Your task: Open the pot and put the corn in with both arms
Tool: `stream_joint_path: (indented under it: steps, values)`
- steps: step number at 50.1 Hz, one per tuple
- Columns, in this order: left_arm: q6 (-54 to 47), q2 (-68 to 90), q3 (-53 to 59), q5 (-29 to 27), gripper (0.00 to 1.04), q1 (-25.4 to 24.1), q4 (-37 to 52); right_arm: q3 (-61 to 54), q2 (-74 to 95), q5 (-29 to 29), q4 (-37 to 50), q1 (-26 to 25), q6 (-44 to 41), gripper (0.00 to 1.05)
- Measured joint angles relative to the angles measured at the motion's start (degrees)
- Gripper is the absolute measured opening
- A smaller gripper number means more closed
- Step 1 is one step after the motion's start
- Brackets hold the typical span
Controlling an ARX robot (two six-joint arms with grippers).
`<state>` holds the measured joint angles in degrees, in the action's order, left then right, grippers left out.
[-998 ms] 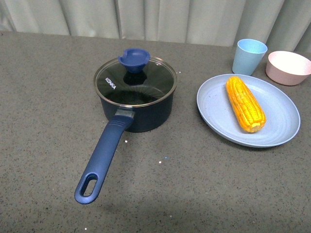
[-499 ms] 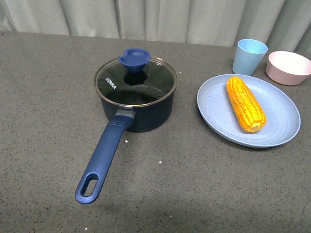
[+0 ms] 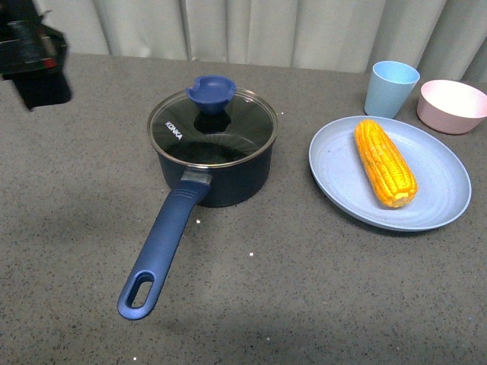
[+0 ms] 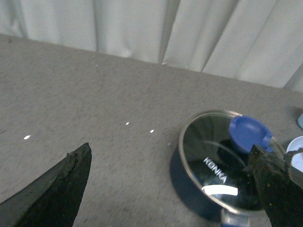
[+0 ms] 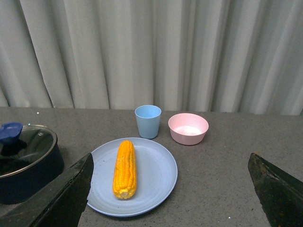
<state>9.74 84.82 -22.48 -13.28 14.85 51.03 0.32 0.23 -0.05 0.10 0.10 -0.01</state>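
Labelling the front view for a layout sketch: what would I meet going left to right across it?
Black left robot arm, dark navy-blue round saucepan, yellow-orange corn cob, pink round bowl.

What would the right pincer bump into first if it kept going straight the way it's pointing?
The right pincer would probably pass over the plate and meet the curtain behind the table; depth is unclear.
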Motion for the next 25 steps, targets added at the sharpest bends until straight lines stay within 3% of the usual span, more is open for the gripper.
stream_joint_path:
  steps: [14, 25]
  values:
    - [-4.1, 17.9, -12.4, 1.2, 0.98, 1.8, 6.8, 0.0, 0.0, 0.0, 0.0, 0.0, 0.0, 0.96]
    - [-6.2, 28.1, -24.4, 0.4, 0.98, 3.5, 3.3, 0.0, 0.0, 0.0, 0.0, 0.0, 0.0, 0.96]
